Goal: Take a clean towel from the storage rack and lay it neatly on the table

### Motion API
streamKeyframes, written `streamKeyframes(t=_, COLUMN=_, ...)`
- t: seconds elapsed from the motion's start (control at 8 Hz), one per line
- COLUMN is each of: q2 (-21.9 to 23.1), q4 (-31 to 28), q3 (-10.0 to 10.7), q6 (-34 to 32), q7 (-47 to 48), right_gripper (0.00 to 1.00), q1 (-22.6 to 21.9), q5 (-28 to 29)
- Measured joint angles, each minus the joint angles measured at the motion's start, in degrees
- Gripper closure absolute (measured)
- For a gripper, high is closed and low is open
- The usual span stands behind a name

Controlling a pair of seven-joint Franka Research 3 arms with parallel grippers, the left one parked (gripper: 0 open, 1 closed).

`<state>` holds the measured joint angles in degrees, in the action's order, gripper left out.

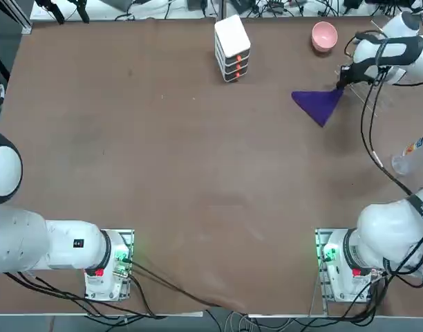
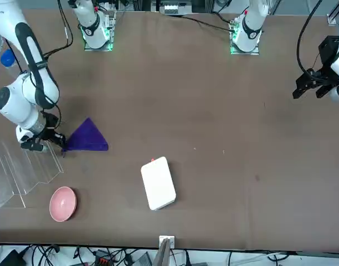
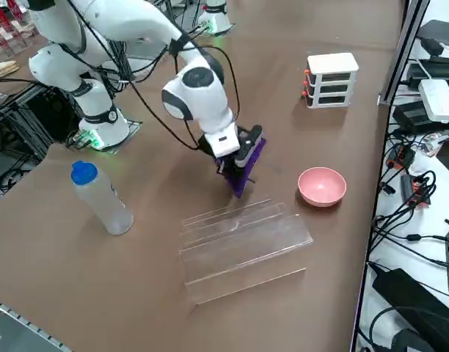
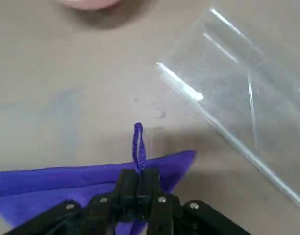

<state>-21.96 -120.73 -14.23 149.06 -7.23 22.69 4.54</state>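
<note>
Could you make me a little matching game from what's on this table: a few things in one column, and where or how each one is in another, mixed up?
Things:
1. purple towel
2. pink bowl
3. clear storage rack
4. plastic bottle

States:
A. standing upright, blue cap on top
B. empty of cloth, lying beside the arm
C. pinched at one corner by the right gripper
D. sitting open side up near the table's far edge

Pairs: 1-C, 2-D, 3-B, 4-A

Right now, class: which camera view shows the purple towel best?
The top view: the towel spreads as a full triangle, a corner pinched in the right gripper. Front view matches; the side view shows it edge-on; the wrist view crops it.
</note>
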Motion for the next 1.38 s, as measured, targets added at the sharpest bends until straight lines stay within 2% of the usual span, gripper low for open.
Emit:
streamKeyframes(t=0.38, q2=3.9, q4=-0.2, q3=-0.3, q6=-12.2, q7=2.9, right_gripper=0.99, q1=-5.9, q5=0.0)
streamKeyframes(t=0.88, q2=7.9, q4=-0.5, q3=-0.5, q6=-28.7, q7=3.0, right_gripper=0.99, q1=-10.3, q5=0.0)
streamKeyframes(t=1.38, q2=8.3, q4=-2.3, q3=-0.8, q6=-32.7, q7=3.5, right_gripper=0.99, q1=-16.2, q5=0.1)
